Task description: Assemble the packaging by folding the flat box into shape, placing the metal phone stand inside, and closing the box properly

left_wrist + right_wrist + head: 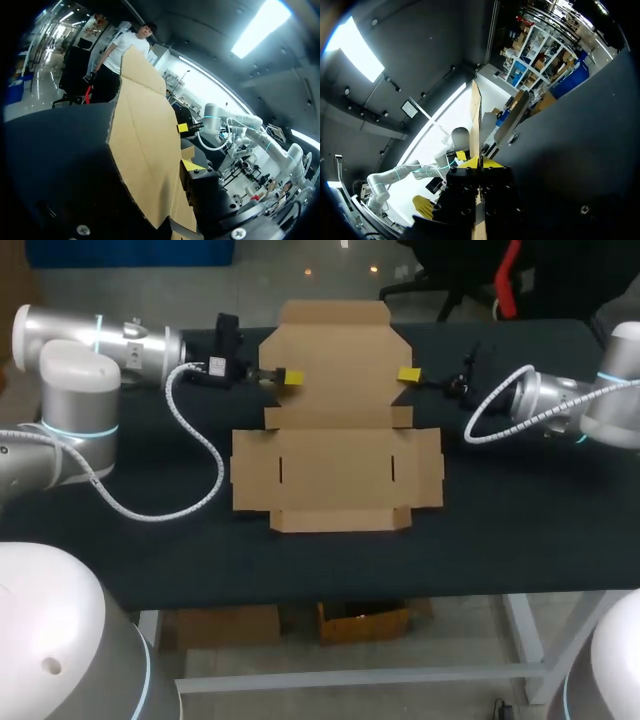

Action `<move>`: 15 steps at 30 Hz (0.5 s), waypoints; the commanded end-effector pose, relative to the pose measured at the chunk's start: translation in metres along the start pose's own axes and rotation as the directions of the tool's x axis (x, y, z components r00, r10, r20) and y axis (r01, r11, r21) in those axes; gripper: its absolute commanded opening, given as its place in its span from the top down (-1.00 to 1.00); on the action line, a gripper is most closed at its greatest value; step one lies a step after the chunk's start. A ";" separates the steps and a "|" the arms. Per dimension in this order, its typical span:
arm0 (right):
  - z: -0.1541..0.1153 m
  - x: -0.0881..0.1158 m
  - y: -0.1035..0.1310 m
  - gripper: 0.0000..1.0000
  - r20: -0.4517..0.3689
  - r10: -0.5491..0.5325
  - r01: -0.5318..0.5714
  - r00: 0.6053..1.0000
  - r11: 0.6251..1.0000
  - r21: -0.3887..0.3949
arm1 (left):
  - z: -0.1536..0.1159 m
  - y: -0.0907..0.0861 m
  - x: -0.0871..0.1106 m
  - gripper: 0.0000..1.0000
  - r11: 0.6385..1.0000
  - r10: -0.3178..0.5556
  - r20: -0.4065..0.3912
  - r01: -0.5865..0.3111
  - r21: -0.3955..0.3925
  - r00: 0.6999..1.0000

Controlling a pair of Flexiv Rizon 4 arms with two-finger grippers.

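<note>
**Step in hand: folding the box**

The box [337, 430] is held up over the table [500, 540]. My right gripper [480, 162] pinches its far panel's edge. My left gripper [290, 377] is at the opposite edge, and I cannot tell its grip. The next move likely calls for moving both edges evenly.

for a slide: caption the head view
Left gripper and right gripper at opposite edges of the flat cardboard box, unfolded and held up over a dark table

No text, number or sign can be read in any view. The flat cardboard box [338, 455] is plain brown, and a small white tag [214, 367] at the upper left is too small to make out.
</note>
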State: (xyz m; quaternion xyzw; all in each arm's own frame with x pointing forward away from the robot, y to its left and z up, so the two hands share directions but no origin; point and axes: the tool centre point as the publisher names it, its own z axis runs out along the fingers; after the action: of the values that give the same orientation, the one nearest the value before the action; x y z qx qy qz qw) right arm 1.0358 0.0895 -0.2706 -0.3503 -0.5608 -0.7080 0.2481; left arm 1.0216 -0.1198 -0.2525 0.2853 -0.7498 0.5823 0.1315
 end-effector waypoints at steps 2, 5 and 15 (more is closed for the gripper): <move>0.003 -0.005 0.003 1.00 -0.042 -0.001 0.001 0.999 1.000 0.005 | 0.005 -0.003 -0.002 0.22 1.000 0.007 -0.021 -0.007 0.000 1.000; 0.004 -0.005 0.004 1.00 -0.046 -0.003 0.003 0.999 1.000 0.004 | 0.007 -0.005 0.000 0.30 1.000 0.014 -0.031 -0.014 -0.001 0.999; 0.008 -0.003 0.007 1.00 -0.059 -0.014 0.014 0.998 1.000 0.007 | 0.013 -0.008 0.002 0.53 1.000 0.026 -0.047 -0.027 -0.004 0.999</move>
State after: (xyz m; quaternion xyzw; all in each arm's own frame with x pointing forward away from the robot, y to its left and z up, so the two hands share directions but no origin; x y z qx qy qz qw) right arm 1.0401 0.0955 -0.2649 -0.3340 -0.5607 -0.7137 0.2542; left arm 1.0233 -0.1336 -0.2478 0.2642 -0.7516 0.5882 0.1391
